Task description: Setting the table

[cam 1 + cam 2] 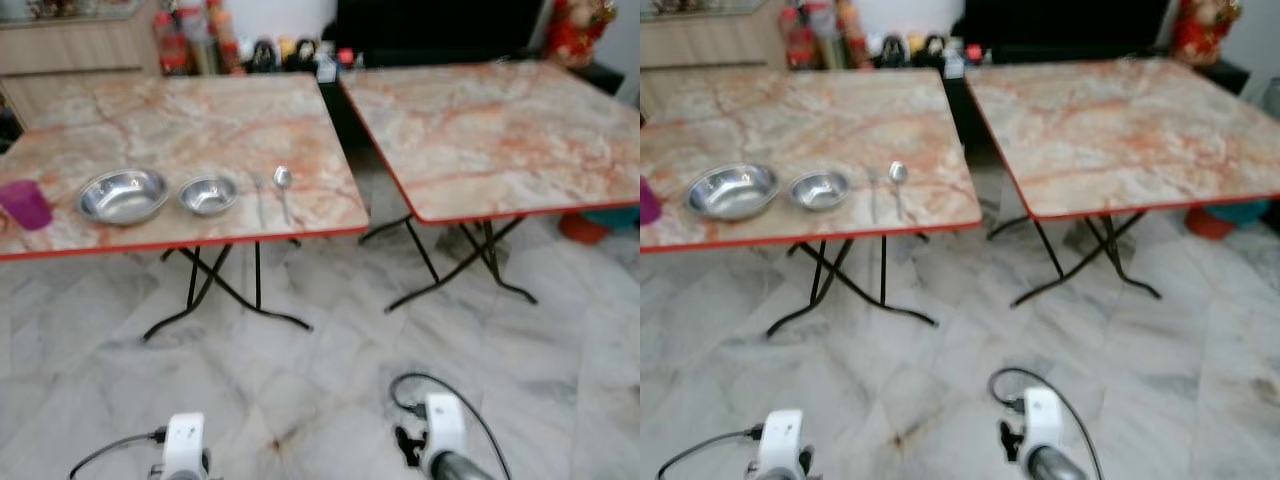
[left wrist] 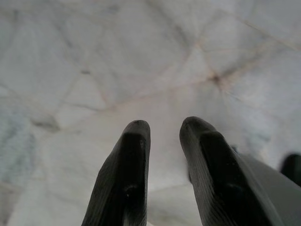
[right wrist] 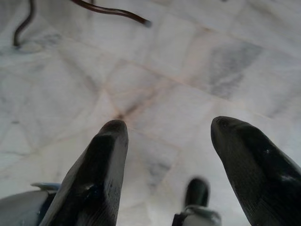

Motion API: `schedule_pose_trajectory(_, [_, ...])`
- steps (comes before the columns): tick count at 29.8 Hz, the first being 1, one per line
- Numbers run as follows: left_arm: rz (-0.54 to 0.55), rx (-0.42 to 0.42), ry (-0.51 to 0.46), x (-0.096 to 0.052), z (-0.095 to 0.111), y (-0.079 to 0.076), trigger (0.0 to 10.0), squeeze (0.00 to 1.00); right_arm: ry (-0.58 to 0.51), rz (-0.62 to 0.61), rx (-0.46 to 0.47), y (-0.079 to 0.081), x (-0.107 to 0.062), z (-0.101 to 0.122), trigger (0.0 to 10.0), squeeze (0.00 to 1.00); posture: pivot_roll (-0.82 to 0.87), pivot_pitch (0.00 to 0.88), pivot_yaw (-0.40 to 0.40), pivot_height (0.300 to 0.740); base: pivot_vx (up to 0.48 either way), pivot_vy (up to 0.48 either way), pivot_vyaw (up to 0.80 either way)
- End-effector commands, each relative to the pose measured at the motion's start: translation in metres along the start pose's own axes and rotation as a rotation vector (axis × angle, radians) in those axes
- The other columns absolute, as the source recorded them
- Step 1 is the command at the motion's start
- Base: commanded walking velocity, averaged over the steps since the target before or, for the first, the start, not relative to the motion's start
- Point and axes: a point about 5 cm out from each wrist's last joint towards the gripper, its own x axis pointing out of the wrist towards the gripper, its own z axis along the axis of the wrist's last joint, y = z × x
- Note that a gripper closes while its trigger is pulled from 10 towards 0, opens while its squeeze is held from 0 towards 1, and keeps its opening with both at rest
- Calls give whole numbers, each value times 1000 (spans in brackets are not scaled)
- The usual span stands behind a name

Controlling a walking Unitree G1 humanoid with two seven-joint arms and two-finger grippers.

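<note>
Two square folding tables with marble-patterned tops and red edging stand side by side on a pale marble-tiled floor, and the robot is standing back from them with both arms low. On the left table the tableware is gathered along the near edge: a large shallow steel bowl, just beside it a smaller steel bowl, then what looks like a thin steel utensil, too blurred to name, and a steel spoon lying with its bowl end away from the robot, while a purple plastic cup sits at the far left of that edge. The right table carries nothing that can be made out. The left pincer hangs over bare floor with its black fingers a little apart and nothing between them; the right pincer also points at the floor, spread wider and likewise empty. As a judgement, the setting is either barely begun or half done: one place's worth of pieces lies in a row on the left table, nothing is in either pincer, and if the right table is to be laid, every piece for it remains to be fetched and carried over.
</note>
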Motion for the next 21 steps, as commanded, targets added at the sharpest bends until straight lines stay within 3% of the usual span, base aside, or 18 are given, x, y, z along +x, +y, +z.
schedule_pose_trajectory(1, [-18,-6,1,0,1,-8,10000,0,11,-32,-9,-12,-3,-4,10000,0,71,31,-14,740,0,420,444])
schedule_pose_trajectory(7, [-18,-5,2,0,0,-8,10000,0,11,-29,-15,-11,-3,-4,10000,0,76,28,-17,740,0,419,678])
schedule_pose_trajectory(17, [-13,-9,-8,1,3,-7,10000,0,9,-14,-17,-8,-2,-1,10000,0,83,35,-19,740,0,407,0])
schedule_pose_trajectory(21, [-10,-9,-29,1,8,-7,10000,0,7,-14,-21,-8,-2,-1,10000,0,88,44,-20,740,0,0,155])
